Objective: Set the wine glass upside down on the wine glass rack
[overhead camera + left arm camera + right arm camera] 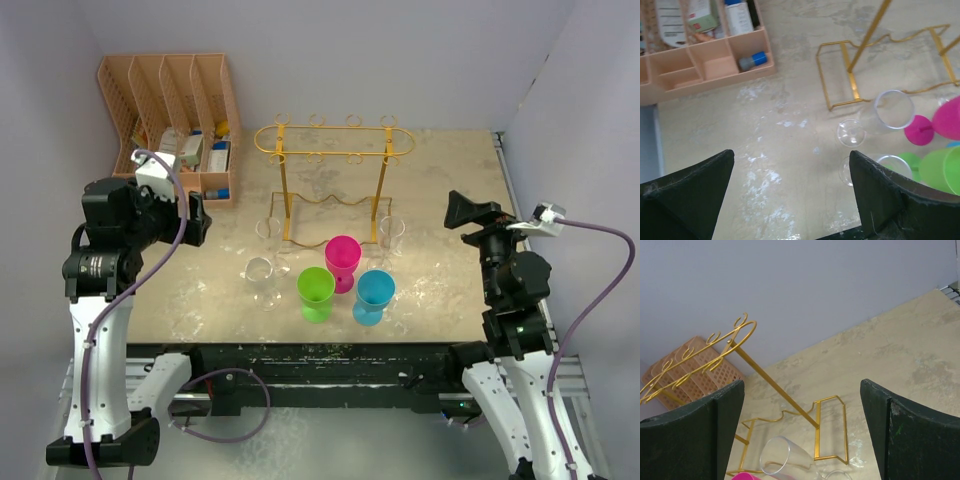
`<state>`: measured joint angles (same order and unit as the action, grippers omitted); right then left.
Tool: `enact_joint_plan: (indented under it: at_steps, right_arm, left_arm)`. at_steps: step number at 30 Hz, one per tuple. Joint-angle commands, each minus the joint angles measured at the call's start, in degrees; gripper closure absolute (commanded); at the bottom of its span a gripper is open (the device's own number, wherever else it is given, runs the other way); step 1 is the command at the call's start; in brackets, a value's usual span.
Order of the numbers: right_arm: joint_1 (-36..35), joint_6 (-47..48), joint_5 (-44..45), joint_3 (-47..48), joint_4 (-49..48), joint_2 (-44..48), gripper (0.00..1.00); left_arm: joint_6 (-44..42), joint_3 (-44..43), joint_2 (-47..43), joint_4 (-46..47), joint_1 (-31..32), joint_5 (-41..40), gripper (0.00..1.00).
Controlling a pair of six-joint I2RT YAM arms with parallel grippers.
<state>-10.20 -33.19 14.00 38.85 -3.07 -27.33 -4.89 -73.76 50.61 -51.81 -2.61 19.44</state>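
Two claws gaping over the table, with the glassware standing between them.

The left claw [197,218] hangs at the table's left with its fingers [690,192] spread wide and nothing between them. The closest wine glass [259,270] stands upright just right of it and a little nearer. The right claw [462,210] is also spread, well right of the wine glass rack [333,150]. There are three clear stemmed glasses: that one, a second glass [268,228] and a third glass [391,232] flanking the rack's base. Three opaque goblets, pink [343,258], green [316,290] and blue [375,293], cluster before it. The rack is thin gold wire with an oval looped rail and two posts. One peach slotted organiser [170,100] sits far left on the mottled table [450,290].
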Motion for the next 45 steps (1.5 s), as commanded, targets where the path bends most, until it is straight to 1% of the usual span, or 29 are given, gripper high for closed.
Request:
enact_joint_plan:
  at_steps: [1,3,6,8,9,11,13,14,16,17,18,20,21,24,27,30,35,39,45]
  right_arm:
    - [-0.41,1.55,0.15,0.3,-2.64,0.77,0.0]
    - [-0.4,1.77,-0.39,0.33,-3.05,0.28,0.0]
    - [-0.4,2.22,-0.56,1.18,-2.93,-1.36,0.0]
    - [-0.43,2.74,-0.83,1.83,-2.7,-2.32,0.0]
    - [-0.44,2.98,-0.96,2.14,-2.58,-2.68,0.0]
    - [-0.38,3.14,-1.29,2.5,-2.6,-3.19,0.0]
    - [-0.44,3.08,-1.63,2.5,-2.83,-3.57,0.0]
    - [-0.44,2.98,-2.0,2.46,-3.1,-3.82,0.0]
    - [-0.43,2.96,-2.55,2.73,-3.17,-4.49,0.0]
    - [-0.44,2.97,-2.78,2.99,-2.98,-4.77,0.0]
    - [-0.43,3.08,-2.94,3.39,-2.65,-5.01,0.0]
    - [-0.44,3.12,-3.3,4.01,-1.9,-5.25,0.0]
    - [-0.44,3.2,-3.36,4.22,-1.53,-5.22,0.0]
    - [-0.45,3.35,-3.22,4.48,-0.9,-4.75,0.0]
    - [-0.44,3.27,-2.55,4.67,-0.62,-4.17,0.0]
    - [-0.46,3.44,-1.99,6.26,0.35,-4.28,0.0]
    - [-0.41,3.87,-1.44,7.98,1.83,-4.11,0.0]
    - [-0.44,3.62,-2.23,7.95,1.16,-4.14,0.0]
    - [-0.43,4.11,-2.91,10.06,1.95,-6.86,0.0]
  left_arm:
    - [2.66,-3.12,-0.64,1.5,-0.38,-12.79,0.0]
    - [-2.34,-3.15,-0.94,0.66,-0.42,-12.08,0.0]
    - [-3.97,-3.9,-1.21,-0.07,-0.38,-11.92,0.01]
    - [-3.23,-3.85,-1.24,-0.73,-0.43,-12.64,0.0]
    - [-3.23,-3.93,-0.99,-1.52,-0.4,-11.55,0.0]
    - [-4.69,-4.83,1.42,-4.59,-0.41,-4.91,0.0]
    - [-5.3,-8.99,7.77,-10.49,-0.38,4.63,0.0]
    - [-5.0,-10.99,10.8,-12.85,-0.42,8.42,0.02]
    - [-3.12,-13.93,14.75,-14.34,-0.4,13.03,0.04]
    - [-1.87,-14.42,15.46,-13.18,-0.38,13.71,0.06]
    - [-0.54,-14.85,15.82,-11.53,-0.38,14.02,0.1]
    - [1.46,-16.15,16.89,-9.46,-0.26,15.52,0.28]
    - [2.6,-16.7,17.67,-8.48,-0.21,15.88,0.33]
    - [4.37,-17.25,21.28,-6.57,0.87,18.45,0.34]
    - [4.56,-16.96,24.11,-5.5,4.9,16.74,0.37]
    - [5.06,-14.55,25.78,-3.47,8.4,14.32,0.37]
    - [5.37,-11.64,28.19,0.03,9.29,10.79,0.42]
    - [5.19,-10.95,29.31,1.4,10.29,10.98,0.41]
    - [5.41,-9.03,29.71,2.38,14.15,9.31,0.38]
